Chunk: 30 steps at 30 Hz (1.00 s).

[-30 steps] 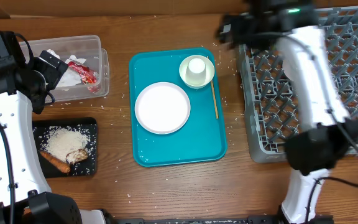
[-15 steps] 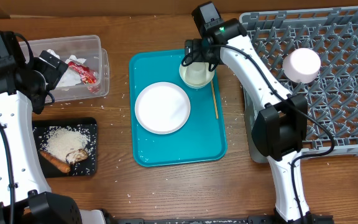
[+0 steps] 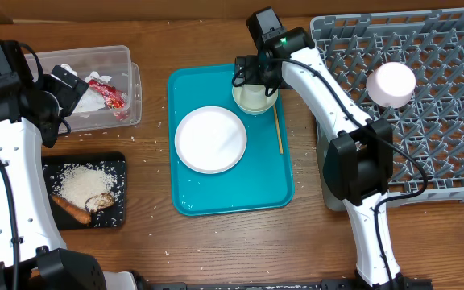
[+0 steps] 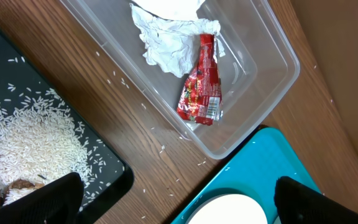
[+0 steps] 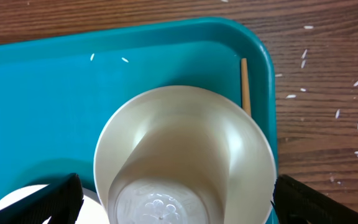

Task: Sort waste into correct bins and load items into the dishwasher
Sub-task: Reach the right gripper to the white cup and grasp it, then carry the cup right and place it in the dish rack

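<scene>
My right gripper is open above the teal tray, its jaws on either side of an upside-down pale cup that stands on a small white dish. A thin wooden stick lies right of the dish. A white round plate lies mid-tray. Another small white dish sits in the grey dish rack. My left gripper is open and empty over the clear tub, which holds a napkin and a red wrapper.
The black tray at the front left holds rice, a carrot piece and a brown chunk. The teal serving tray lies between the bins and the rack. Loose rice grains are scattered on the wooden table.
My right arm swung from over the rack to the teal tray and now straddles the cup. A white dish now shows in the rack. The left arm has not moved.
</scene>
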{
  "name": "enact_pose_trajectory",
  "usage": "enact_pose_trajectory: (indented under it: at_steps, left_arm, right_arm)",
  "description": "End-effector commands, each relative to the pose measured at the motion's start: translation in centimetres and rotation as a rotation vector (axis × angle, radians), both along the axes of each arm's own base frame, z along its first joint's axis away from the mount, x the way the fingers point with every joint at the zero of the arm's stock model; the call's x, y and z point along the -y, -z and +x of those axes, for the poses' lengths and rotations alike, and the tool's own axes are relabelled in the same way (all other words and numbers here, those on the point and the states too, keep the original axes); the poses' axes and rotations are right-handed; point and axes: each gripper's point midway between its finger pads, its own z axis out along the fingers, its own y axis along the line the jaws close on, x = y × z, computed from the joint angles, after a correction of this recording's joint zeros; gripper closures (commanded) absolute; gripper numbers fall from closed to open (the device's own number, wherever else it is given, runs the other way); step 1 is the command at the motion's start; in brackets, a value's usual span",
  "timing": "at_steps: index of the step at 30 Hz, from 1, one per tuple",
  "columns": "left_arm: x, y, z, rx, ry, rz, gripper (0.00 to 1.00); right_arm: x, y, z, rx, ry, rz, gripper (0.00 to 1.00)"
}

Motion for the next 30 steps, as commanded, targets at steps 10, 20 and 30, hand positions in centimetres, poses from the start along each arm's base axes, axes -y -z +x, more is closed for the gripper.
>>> enact_pose_trajectory:
  at_steps: [10,20,30]
  left_arm:
    - [-0.1,-1.2,0.1,0.030,-0.008,0.014,0.00]
    - [-0.1,-1.2,0.1,0.030,-0.008,0.014,0.00]
    - [-0.1,-1.2,0.1,0.030,-0.009,0.014,0.00]
  right_arm:
    - [-1.0,2.2,-1.2,-0.055,-0.025,-0.020,0.00]
    - [-0.6,2.8,-1.7,-0.087,-0.023,-0.039,0.23]
    - [-0.6,-2.3,-1.1,-0.021,-0.016,-0.016,0.44]
